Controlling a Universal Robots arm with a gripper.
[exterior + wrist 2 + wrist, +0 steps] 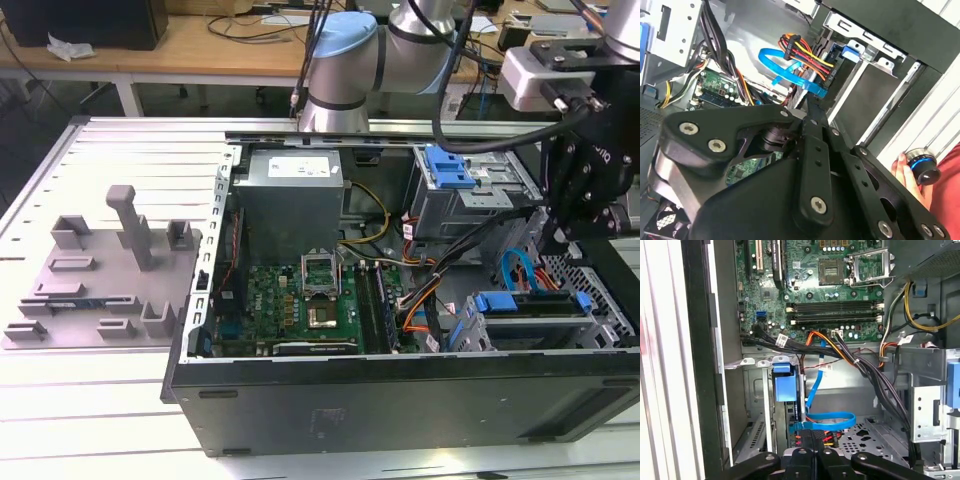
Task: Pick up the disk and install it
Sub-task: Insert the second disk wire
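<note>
One disk (530, 305) sits seated in the bay beneath the gripper (572, 215).

The open computer case (400, 330) lies on the slatted table (100, 400), and the moulded tray (100, 275) sits just beside it at its nine o'clock in the exterior view. Inside the case, the power supply (292, 200) stands at twelve o'clock of the motherboard (300, 305). The drive cage (470, 190) is at three o'clock of the power supply. The disk (530, 305) sits in the bay at the case's four o'clock corner, with cables (430, 290) between it and the motherboard. The gripper (580, 190) hangs above the disk, at its one o'clock. The arm's base (345, 70) stands behind the case, at twelve o'clock.
</note>
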